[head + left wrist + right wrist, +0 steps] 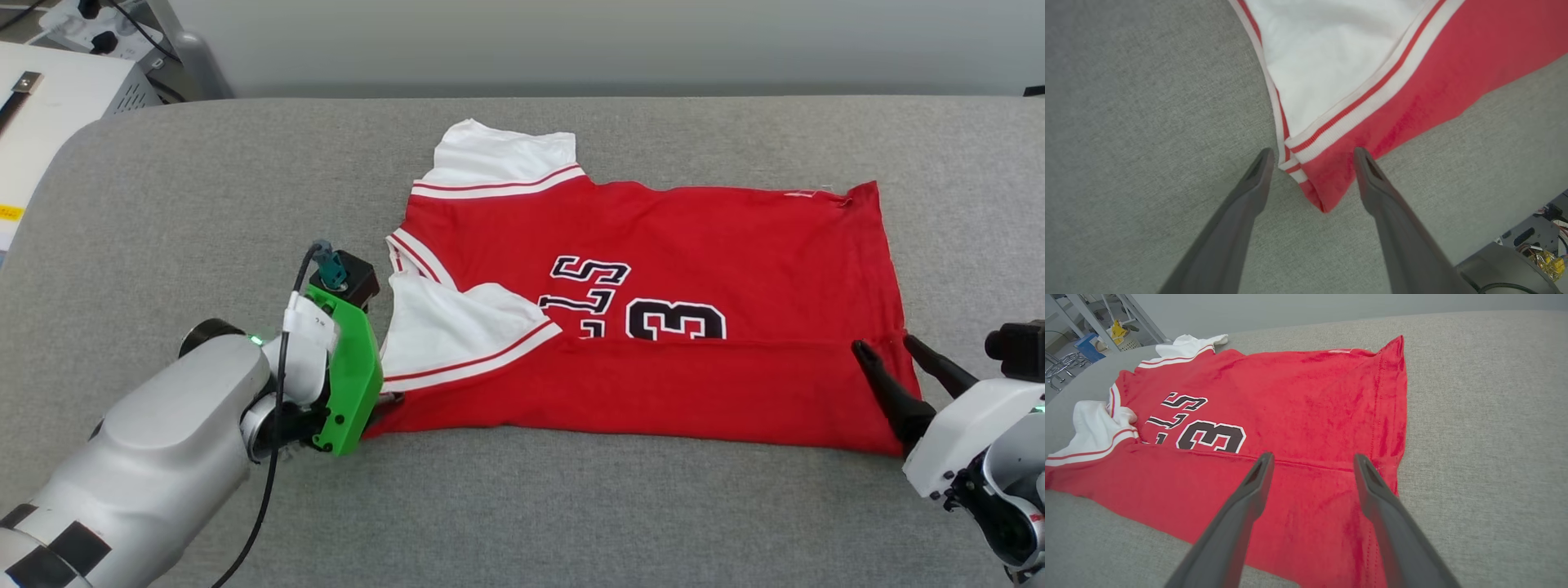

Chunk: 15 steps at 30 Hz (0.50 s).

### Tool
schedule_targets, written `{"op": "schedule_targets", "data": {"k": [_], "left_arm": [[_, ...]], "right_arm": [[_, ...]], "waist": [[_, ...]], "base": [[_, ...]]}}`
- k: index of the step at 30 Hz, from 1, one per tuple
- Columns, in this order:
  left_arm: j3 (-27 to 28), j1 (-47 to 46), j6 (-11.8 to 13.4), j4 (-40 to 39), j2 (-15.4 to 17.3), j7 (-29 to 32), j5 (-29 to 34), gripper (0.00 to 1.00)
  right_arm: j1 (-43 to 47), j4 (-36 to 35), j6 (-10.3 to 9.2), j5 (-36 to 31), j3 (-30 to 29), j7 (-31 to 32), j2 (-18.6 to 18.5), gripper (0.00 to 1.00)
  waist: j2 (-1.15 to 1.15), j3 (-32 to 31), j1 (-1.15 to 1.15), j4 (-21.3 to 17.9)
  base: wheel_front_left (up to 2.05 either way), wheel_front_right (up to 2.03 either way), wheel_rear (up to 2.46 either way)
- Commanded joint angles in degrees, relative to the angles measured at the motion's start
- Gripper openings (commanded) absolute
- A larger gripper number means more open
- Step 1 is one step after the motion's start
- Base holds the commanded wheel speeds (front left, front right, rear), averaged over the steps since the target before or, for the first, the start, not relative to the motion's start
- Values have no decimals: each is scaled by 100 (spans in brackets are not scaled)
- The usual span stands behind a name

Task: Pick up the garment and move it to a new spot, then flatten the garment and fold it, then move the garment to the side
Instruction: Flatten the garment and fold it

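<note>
My left jaws and right jaws are wide open, holding nothing, at the near corners of the garment [653, 245]. It lies in the middle of the table [204, 204], near edge folded over. If a jaw snags the cloth, the fold could pull loose

Garment [694, 245] on grey fabric surface [204, 204]

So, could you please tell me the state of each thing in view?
Garment: lying flat on the grey surface, near edge folded over its front, partly covering the print.
Left fingers: open, straddling its sleeve-side corner, holding nothing.
Right fingers: open, over the hem end of the fold, holding nothing.
</note>
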Motion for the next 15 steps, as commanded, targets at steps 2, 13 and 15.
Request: {"op": "schedule_targets", "data": {"k": [2,13,15], "left_arm": [[-88,77,-15,228,-51,-25,-28,100],[-442,329,-15,776,-329,-173,-340,38],[-539,278,-15,715,-286,-299,-248,0]], "right_arm": [[-94,12,-5,-274,49,16,25,100],[-270,50,-5,-341,176,8,48,100],[-313,7,-5,-402,190,6,-12,100]], "waist": [[0,108,0,-80],[0,182,0,-170],[0,157,0,-164]], "base": [[0,0,0],[0,0,0],[0,0,0]]}}
